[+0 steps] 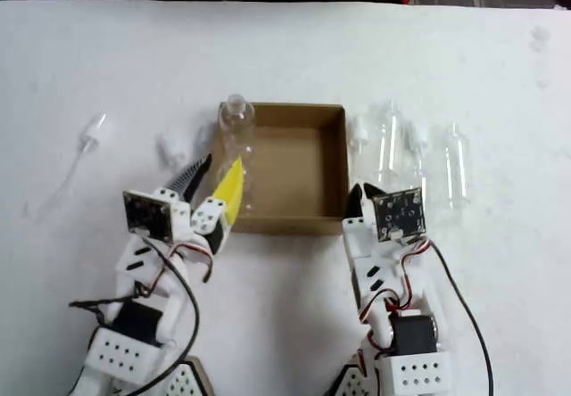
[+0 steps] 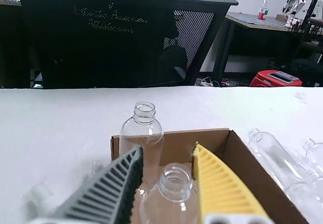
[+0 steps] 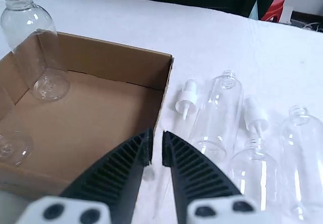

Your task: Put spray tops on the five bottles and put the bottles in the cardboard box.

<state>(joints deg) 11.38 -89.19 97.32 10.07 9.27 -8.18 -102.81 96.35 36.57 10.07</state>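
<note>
The cardboard box (image 1: 312,115) lies at the table's middle. A clear bottle with an open neck (image 2: 143,128) stands in its far left corner (image 3: 30,32). A second open-necked bottle (image 2: 173,188) stands at the box's near left side, and my left gripper (image 1: 219,164), with grey and yellow fingers, is open around it. My right gripper (image 3: 156,135) hangs shut and empty by the box's near right corner (image 1: 361,198). Right of the box lie three clear bottles (image 1: 389,146) (image 1: 455,164) (image 3: 255,173) with two white spray tops (image 3: 185,100) (image 3: 255,115) among them.
Two more white spray tops (image 1: 92,134) (image 1: 174,151) lie on the white table left of the box, one with a long tube. A dark chair (image 2: 121,37) stands beyond the table's far edge.
</note>
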